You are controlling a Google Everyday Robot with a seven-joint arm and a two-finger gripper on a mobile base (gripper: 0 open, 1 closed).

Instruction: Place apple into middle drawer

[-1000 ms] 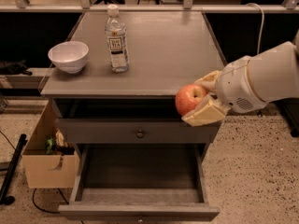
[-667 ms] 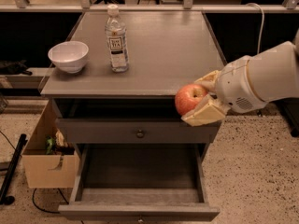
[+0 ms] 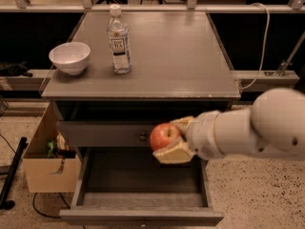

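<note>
Tool [image 3: 172, 140] clasping apple [image 3: 163, 136], over open middle drawer [image 3: 138, 178], arm [image 3: 267, 128] cut off at edge

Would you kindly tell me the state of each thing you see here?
middle drawer: open, floor bare
top drawer: shut
apple: gripped, not yet in the middle drawer
tool: shut on apple, in front of the top drawer
bottle: upright, capped
bowl: upright
box: open-topped

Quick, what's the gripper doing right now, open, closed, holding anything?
Gripper: closed on the apple, above the open middle drawer.
</note>
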